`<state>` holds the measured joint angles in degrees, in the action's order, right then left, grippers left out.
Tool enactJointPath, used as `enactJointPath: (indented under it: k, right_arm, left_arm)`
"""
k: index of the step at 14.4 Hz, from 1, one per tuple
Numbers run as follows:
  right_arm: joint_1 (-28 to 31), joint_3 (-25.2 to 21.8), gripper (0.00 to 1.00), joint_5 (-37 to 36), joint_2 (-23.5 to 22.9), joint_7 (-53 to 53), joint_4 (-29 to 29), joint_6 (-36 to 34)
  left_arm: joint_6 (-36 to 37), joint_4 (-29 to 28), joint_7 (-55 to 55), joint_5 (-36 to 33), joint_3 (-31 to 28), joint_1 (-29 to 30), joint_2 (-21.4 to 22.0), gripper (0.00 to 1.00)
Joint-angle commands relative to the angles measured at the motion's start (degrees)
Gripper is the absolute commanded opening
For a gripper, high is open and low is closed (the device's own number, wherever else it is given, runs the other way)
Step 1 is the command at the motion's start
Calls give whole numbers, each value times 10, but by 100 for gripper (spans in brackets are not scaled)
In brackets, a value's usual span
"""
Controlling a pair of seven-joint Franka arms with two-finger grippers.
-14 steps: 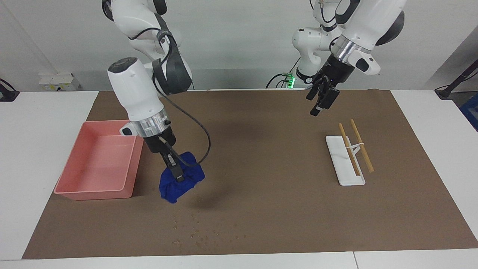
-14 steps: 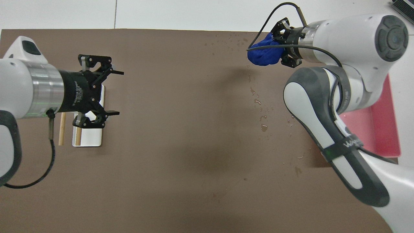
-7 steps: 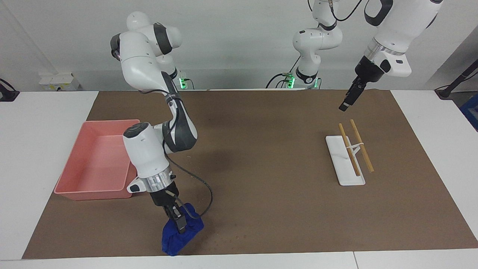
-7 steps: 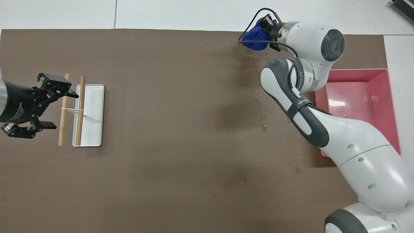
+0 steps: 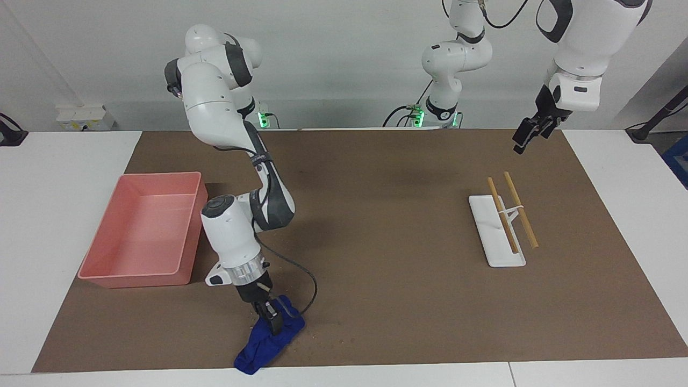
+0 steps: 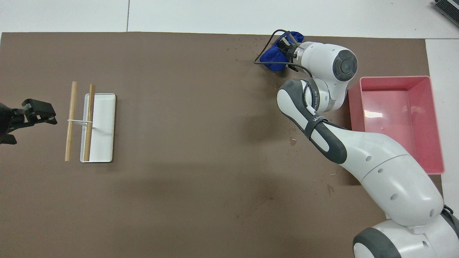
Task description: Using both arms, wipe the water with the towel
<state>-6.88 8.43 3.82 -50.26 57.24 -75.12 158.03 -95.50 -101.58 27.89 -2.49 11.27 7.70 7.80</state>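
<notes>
The towel (image 5: 264, 348), a deep blue crumpled cloth, lies pressed on the brown mat (image 5: 403, 242) at the mat's edge farthest from the robots. My right gripper (image 5: 274, 322) points down and is shut on the towel (image 6: 272, 57). Water shows as tiny droplets (image 6: 292, 141) on the mat nearer to the robots than the towel, and more droplets (image 6: 247, 44) lie beside the cloth. My left gripper (image 5: 521, 144) hangs open and holds nothing, high over the mat's end on its own side. One of its fingers (image 6: 37, 111) shows at the overhead view's edge.
A pink tray (image 5: 140, 231) sits at the right arm's end of the mat. A white oblong dish (image 5: 497, 242) with two wooden sticks (image 5: 520, 210) tied across it lies toward the left arm's end. The mat ends just past the towel.
The right arm lowered the towel to the mat's edge, then slid it a little toward the left arm's end. The left gripper swung outward and stayed open.
</notes>
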Motion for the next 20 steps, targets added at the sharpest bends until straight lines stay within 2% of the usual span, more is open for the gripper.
enactJointPath:
  k: [1,3,4,6,8,11,13,15,18,20]
  right_arm:
    - [3,3,0,-15,40,23,-82,21]
    - [4,2,0,-15,50,23,-99,11]
    - [3,1,0,-14,58,23,-116,9]
    - [6,1,0,-14,81,24,-159,7]
    - [11,2,0,-14,120,42,-231,8]
    - [13,3,0,-14,196,63,-344,7]
    - [12,4,0,-14,249,64,-417,-6]
    - [8,4,0,-13,297,64,-467,-54]
    - [11,4,0,-13,346,59,-487,-185]
    - [7,4,0,-13,371,58,-495,-240]
  left_arm:
    - [11,-14,-11,-15,-5,-15,16,100]
    - [-35,-15,-26,-9,-8,-22,13,100]
    - [-58,-17,-76,-3,-11,-22,10,100]
    - [-59,-13,-193,12,-14,-13,-7,100]
    - [-68,-9,-230,17,-27,-18,-29,100]
    - [-65,40,-231,16,-27,-24,-88,100]
    - [-52,41,-265,10,-34,-42,-88,100]
    - [-38,38,-321,11,-43,-43,-82,100]
    - [-24,15,-322,11,-57,-45,-55,100]
    - [-24,-13,-315,11,-57,-51,-39,100]
